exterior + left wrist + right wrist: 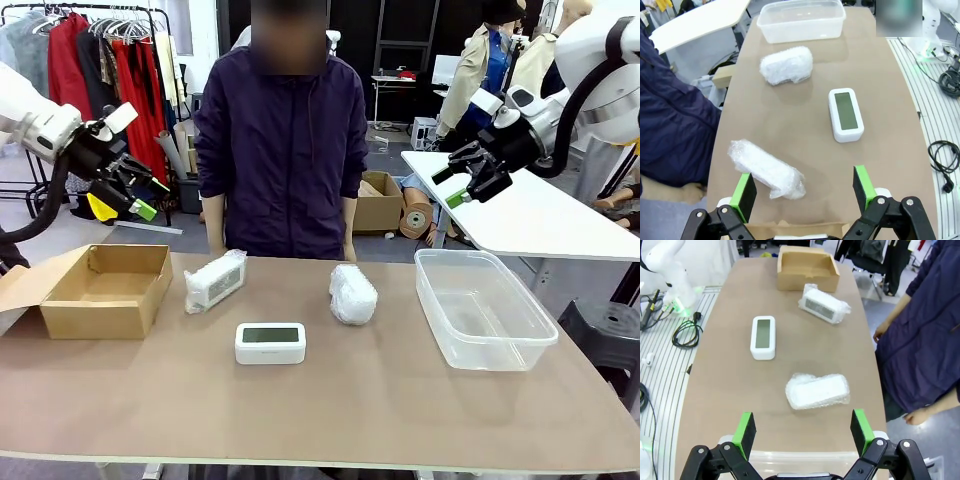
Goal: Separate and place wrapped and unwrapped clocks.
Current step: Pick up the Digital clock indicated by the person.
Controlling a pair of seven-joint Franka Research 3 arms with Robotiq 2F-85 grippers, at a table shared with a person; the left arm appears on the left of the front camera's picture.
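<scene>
Wrapped: 2, boxy bundle (214, 281) centre-left, rounded lump (353, 294) centre. Unwrapped: 1 bare clock (270, 342), lower centre. 1 cardboard box (100, 318) left, 1 clear bin (500, 345) right. Left gripper (150, 198) upper left, right gripper (450, 188) upper right: both spread wide, empty.

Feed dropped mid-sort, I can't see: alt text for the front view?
On the table, a bare white clock lies central, a boxy wrapped bundle behind-left, a rounded bundle behind-right. An open cardboard box stands at the left end, a clear tub at the right. Left claw and right claw hang open, raised at either side; a person opposite.
</scene>
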